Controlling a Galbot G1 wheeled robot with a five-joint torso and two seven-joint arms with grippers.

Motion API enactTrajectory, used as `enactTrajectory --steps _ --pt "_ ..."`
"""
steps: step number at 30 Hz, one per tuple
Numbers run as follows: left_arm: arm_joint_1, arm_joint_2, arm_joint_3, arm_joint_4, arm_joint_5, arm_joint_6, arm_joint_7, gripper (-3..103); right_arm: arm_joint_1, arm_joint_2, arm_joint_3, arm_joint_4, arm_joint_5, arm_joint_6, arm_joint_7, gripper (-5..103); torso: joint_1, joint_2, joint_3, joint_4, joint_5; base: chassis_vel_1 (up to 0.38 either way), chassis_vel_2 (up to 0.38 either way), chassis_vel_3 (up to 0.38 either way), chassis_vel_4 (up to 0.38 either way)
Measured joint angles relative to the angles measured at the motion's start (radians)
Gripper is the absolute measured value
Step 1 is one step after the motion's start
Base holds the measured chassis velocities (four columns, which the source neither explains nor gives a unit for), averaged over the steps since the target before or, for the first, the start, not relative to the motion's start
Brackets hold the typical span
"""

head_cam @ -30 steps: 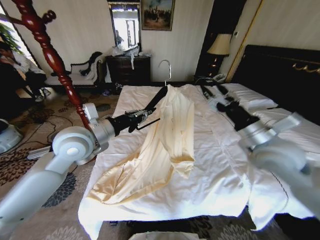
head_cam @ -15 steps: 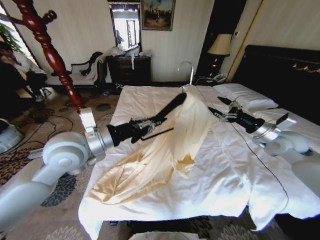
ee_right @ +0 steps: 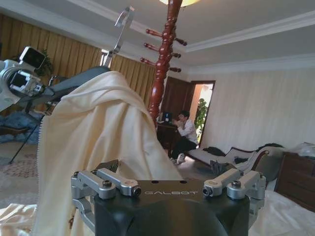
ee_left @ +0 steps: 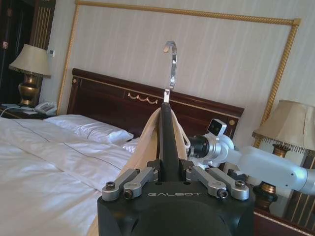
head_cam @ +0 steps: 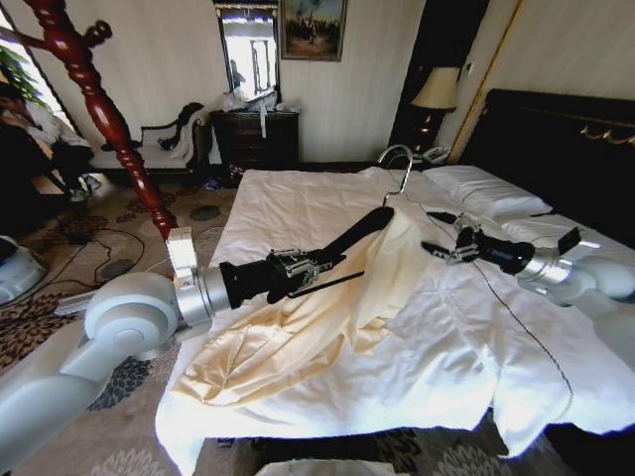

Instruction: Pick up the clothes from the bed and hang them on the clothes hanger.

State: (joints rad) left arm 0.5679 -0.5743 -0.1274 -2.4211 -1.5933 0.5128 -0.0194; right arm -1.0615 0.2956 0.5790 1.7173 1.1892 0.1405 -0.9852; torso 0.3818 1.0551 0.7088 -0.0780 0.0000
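My left gripper (head_cam: 310,266) is shut on one end of the black clothes hanger (head_cam: 357,230) and holds it above the bed (head_cam: 298,198). The silver hook (head_cam: 397,161) points up. The cream-yellow clothes (head_cam: 327,317), a shirt, drape over the hanger's far shoulder and trail down onto the white duvet toward the bed's foot. In the left wrist view the hanger (ee_left: 167,137) rises straight out of the shut gripper (ee_left: 170,172). My right gripper (head_cam: 437,238) is open just right of the draped shoulder. Its wrist view shows the shirt (ee_right: 93,147) close in front of it.
A red wooden coat stand (head_cam: 99,109) rises left of the bed and appears as the coat stand (ee_right: 165,49) in the right wrist view. The dark headboard (head_cam: 566,149) and pillows (head_cam: 486,193) lie to the right. A lamp (head_cam: 437,89) stands in the far corner.
My left gripper has carried the hanger and shirt to the right. The right arm has dropped and now sits close beside the shirt's shoulder.
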Motion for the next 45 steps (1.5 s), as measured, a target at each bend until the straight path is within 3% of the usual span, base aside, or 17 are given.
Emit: enactTrajectory --steps 5,11,14,16,21,22,23,27,28,31,33,40,45 --pt "0.000 -0.006 0.009 0.001 0.003 0.000 0.001 18 0.001 0.004 -0.010 0.009 -0.018 -0.010 -0.025 100 0.000 0.000 0.000 0.0001 0.0000 0.000 0.000 0.000 0.000" --pt "-0.008 -0.011 0.036 0.007 0.015 0.000 0.002 18 0.010 0.000 -0.012 -0.004 -0.014 -0.013 -0.117 102 0.000 0.000 0.000 0.0001 0.0000 0.000 0.000 0.000 0.000" --pt "-0.019 -0.013 0.051 0.010 0.017 0.000 0.002 18 0.012 -0.001 -0.012 -0.005 -0.011 -0.021 -0.151 99 0.000 0.000 0.000 0.0000 0.0000 0.000 0.000 0.000 0.000" --pt "-0.040 -0.017 0.072 0.016 0.018 0.001 0.002 18 0.015 -0.002 -0.012 -0.009 -0.010 -0.033 -0.193 84 0.000 0.000 0.000 0.0001 0.0000 0.000 0.000 0.000 0.000" --pt "-0.063 -0.025 0.091 0.022 0.017 0.001 0.002 18 0.020 -0.005 -0.012 -0.018 -0.017 -0.050 -0.244 73 0.000 0.000 0.000 0.0000 0.0000 0.000 0.000 0.000 0.000" --pt "-0.067 -0.027 0.096 0.023 0.017 0.001 0.003 18 0.024 -0.005 -0.012 -0.022 -0.020 -0.059 -0.267 61 0.000 0.000 0.000 0.0000 0.0000 0.000 0.000 0.000 0.000" --pt "-0.069 -0.028 0.099 0.024 0.017 0.001 0.003 18 0.026 -0.005 -0.012 -0.024 -0.021 -0.062 -0.279 61 0.000 0.000 0.000 0.0001 0.0000 0.000 0.000 0.000 0.000" --pt "-0.081 -0.033 0.111 0.030 0.019 0.000 0.004 18 0.030 -0.005 -0.014 -0.030 -0.024 -0.069 -0.295 50 0.000 0.000 0.000 0.0002 0.0000 0.000 0.000 0.000 0.000" --pt "-0.095 -0.037 0.123 0.034 0.023 -0.004 0.004 18 0.031 -0.003 -0.014 -0.034 -0.026 -0.069 -0.300 39 0.000 0.000 0.000 0.0001 -0.0001 0.000 0.000 0.000 0.000" --pt "-0.111 -0.043 0.134 0.041 0.027 -0.011 0.003 15 0.032 0.000 -0.016 -0.038 -0.031 -0.069 -0.305 34 0.000 0.000 0.000 -0.0001 0.0001 0.000 0.000 0.000 0.000" --pt "-0.120 -0.046 0.139 0.047 0.032 -0.012 0.003 15 0.032 0.003 -0.016 -0.038 -0.035 -0.061 -0.305 25 0.000 0.000 0.000 -0.0001 0.0001 0.000 0.000 0.000 0.000" --pt "-0.120 -0.047 0.145 0.062 0.072 -0.018 -0.001 14 0.029 0.008 -0.010 -0.042 -0.047 -0.027 -0.296 24 0.000 0.000 0.000 0.0000 0.0000 0.000 0.000 0.000 0.000" --pt "-0.109 -0.045 0.143 0.060 0.135 -0.039 -0.014 0 0.034 0.012 -0.007 -0.054 -0.060 -0.004 -0.280 24 0.000 0.000 0.000 0.0001 -0.0001 0.000 0.000 0.000 0.000"
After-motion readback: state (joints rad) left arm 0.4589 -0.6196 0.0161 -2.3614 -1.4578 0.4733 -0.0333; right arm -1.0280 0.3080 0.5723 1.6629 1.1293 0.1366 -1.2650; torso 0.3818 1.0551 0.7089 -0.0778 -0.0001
